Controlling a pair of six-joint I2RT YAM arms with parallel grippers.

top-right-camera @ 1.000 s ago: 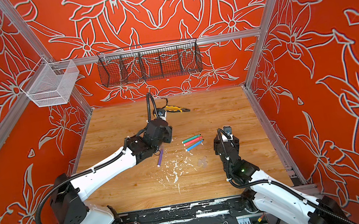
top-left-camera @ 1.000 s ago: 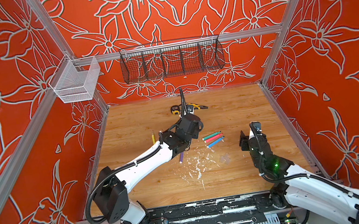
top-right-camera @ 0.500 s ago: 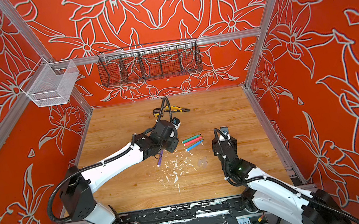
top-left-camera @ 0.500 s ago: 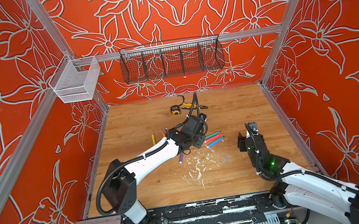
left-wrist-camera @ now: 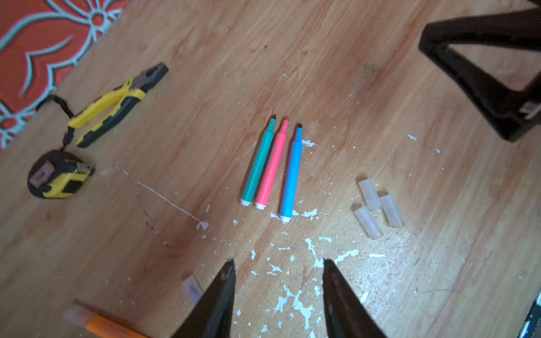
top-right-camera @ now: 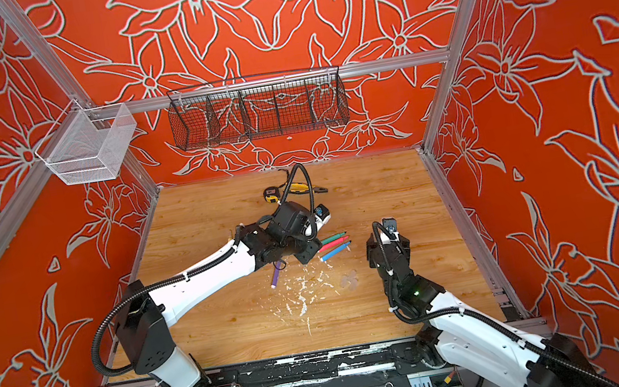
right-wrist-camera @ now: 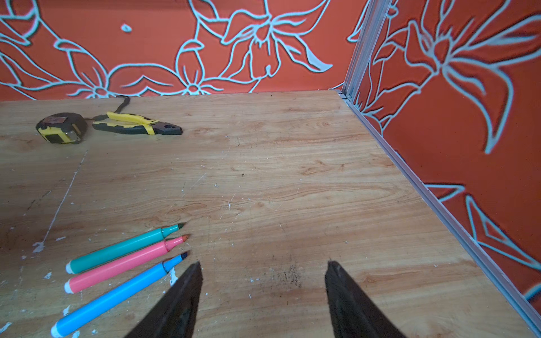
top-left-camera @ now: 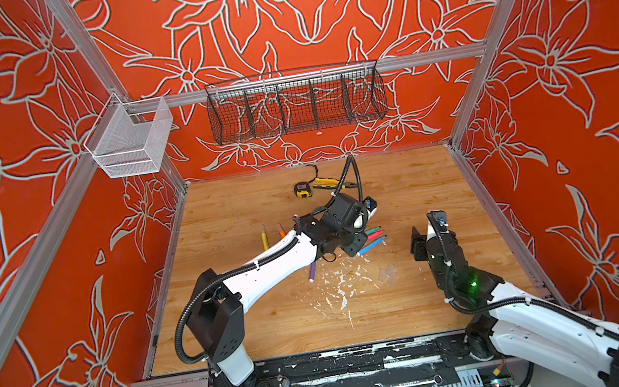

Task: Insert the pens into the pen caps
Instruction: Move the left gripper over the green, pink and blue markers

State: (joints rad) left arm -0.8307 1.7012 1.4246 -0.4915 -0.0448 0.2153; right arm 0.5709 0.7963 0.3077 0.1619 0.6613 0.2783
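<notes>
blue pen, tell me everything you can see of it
The blue pen is a slim light-blue barrel, plastic by its look, with a dark bare tip and a small white end plug; no cap on it. It lies flat on the wooden table, outermost of three pens, a narrow gap from the pink pen. White flecks lie at its plug end. Nothing grips it.

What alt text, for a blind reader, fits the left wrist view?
A green pen, pink pen and blue pen, uncapped, lie side by side on a wooden table, three clear caps clustered nearby. The open left gripper hovers before them; pliers and tape measure lie apart.
</notes>
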